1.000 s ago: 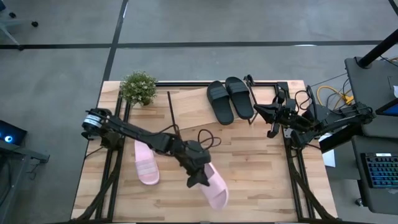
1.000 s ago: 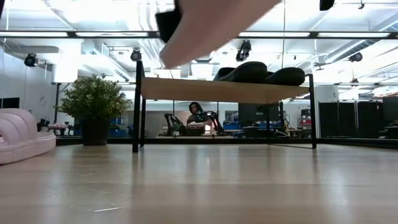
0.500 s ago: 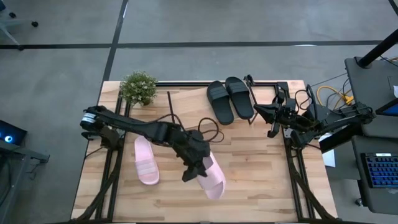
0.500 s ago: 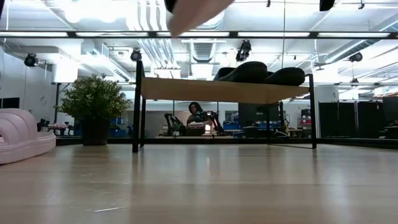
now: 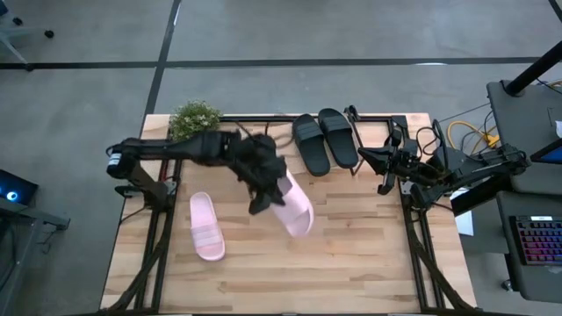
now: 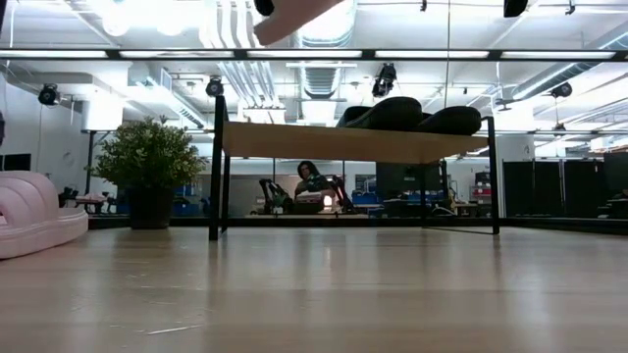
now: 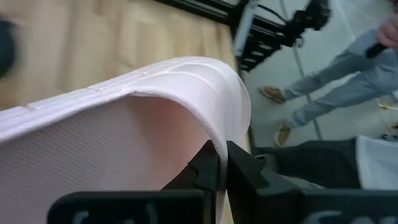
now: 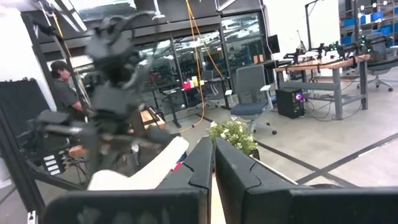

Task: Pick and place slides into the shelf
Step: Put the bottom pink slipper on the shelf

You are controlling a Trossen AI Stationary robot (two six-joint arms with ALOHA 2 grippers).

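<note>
While the left gripper [image 5: 261,200] carries one pink slide [image 5: 293,204] in the air just in front of the shelf [image 5: 263,140], the high view shows the black pair [image 5: 325,139] already on the shelf's right half and the other pink slide [image 5: 207,226] flat on the table [image 5: 369,254], well in front of the shelf's left end. The right gripper [image 5: 362,158] waits just right of the shelf, fingers pressed together on nothing.

Low view: only the held slide's tip [image 6: 291,14] shows, above the shelf [image 6: 353,142]; the resting slide [image 6: 34,211] sits far left of it.

Left wrist view: fingers [image 7: 208,171] clamp the strap edge of the slide [image 7: 124,130]. It looks like light foam, soft but shape-holding, probably not slippery. The strap is the best hold; the sole may flex and swing.

Right wrist view: fingers [image 8: 202,162] closed, empty.
</note>
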